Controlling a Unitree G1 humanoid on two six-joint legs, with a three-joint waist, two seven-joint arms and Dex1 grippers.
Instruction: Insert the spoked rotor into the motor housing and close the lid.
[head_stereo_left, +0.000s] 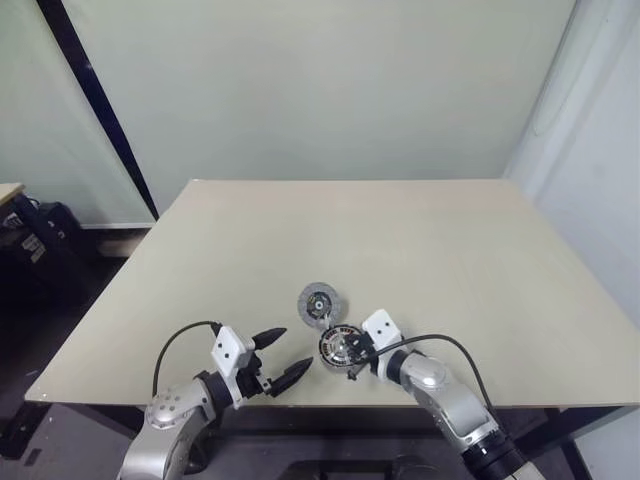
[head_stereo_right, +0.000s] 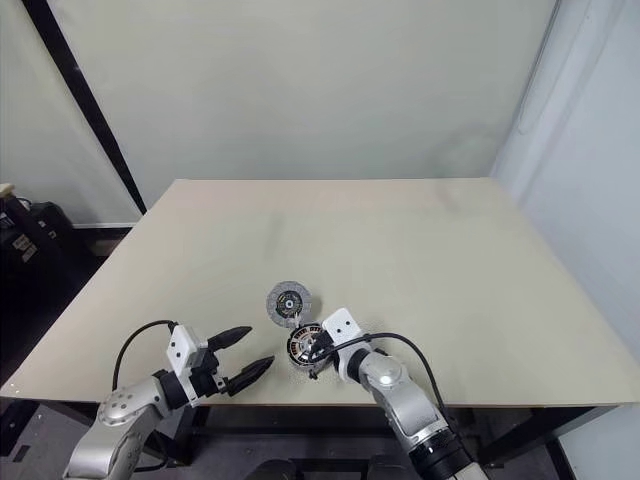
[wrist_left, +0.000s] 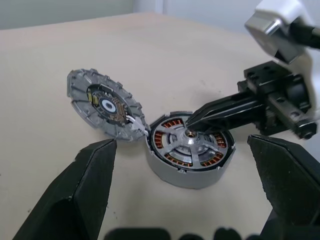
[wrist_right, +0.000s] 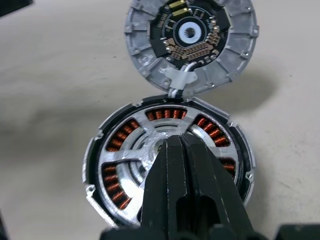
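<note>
Right jaws: clenched, tips on the rotor seated in the housing.
Left jaws: released, empty.
Risk: pressing off-centre tilts rotor; lid still open beside.

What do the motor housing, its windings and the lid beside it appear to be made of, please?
Motor housing: probably aluminium, with a matte silver-grey wall and bright machined spokes on top. Windings: copper wire, shown by the orange-red ribbed coils. Lid: cast grey metal with a dull ribbed rim; its dark inner face with gold contacts looks like a circuit board.
</note>
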